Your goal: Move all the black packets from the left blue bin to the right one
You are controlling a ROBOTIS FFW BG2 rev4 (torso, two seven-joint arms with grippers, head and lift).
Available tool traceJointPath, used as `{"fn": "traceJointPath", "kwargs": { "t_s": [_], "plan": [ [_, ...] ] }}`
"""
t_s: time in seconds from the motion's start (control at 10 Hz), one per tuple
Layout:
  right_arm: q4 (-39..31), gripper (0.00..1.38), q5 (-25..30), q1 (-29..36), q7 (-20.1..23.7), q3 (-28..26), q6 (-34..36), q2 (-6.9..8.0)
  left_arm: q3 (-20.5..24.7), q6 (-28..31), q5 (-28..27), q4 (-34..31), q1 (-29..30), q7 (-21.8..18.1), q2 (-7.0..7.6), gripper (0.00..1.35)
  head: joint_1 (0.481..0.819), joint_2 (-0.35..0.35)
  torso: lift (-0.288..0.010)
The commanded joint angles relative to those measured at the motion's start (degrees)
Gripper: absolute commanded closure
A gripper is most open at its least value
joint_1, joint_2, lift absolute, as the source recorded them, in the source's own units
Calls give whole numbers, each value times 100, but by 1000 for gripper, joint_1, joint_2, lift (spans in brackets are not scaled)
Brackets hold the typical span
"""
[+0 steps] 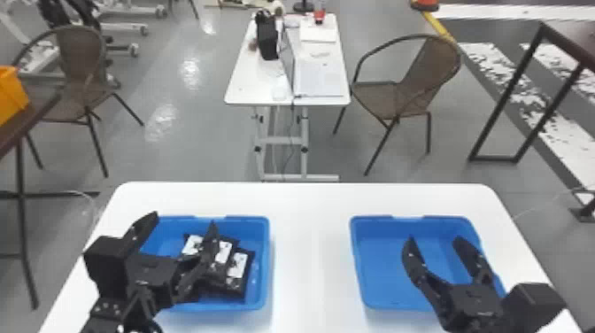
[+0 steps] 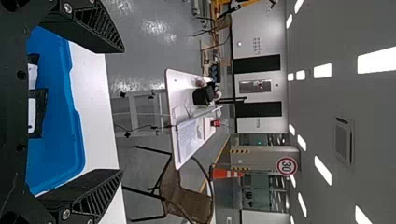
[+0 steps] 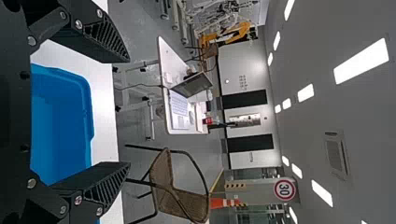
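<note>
checked head view first; found black packets [image 1: 237, 265] inside the left blue bin [image 1: 267, 265], lying overlapped, with white labels facing up; found left blue bin set on a white table [image 1: 314, 248], apart from the right blue bin [image 1: 380, 274]; located left gripper [image 1: 184, 220] over the left blue bin, partly blocking sight of the packets; recorded as open, with fingers spread wide and nothing between them; located right gripper [image 1: 435, 240] over the right blue bin; recorded likewise as open and unloaded; confirmed wide gaps between fingers in both wrist views; noted farther off a second table [image 1: 256, 86] bearing a laptop [image 1: 318, 84], with a brown chair [image 1: 380, 95] just beside it on the robot's right
</note>
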Motion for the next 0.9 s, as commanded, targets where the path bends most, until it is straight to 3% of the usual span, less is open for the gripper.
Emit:
{"fn": "traceJointPath", "kwargs": {
  "t_s": [0.0,0.6,0.8],
  "plan": [
    [8,252,-16,1,0,0,0,0,16,21,0,-2,-2,0,5,113,695,-16,0],
    [8,252,-25,1,0,0,9,0,51,56,9,7,-11,-61,5,113,695,-13,0],
    [17,252,-25,1,0,0,9,0,60,320,0,7,-81,-96,14,122,695,-12,0]
  ]
}}
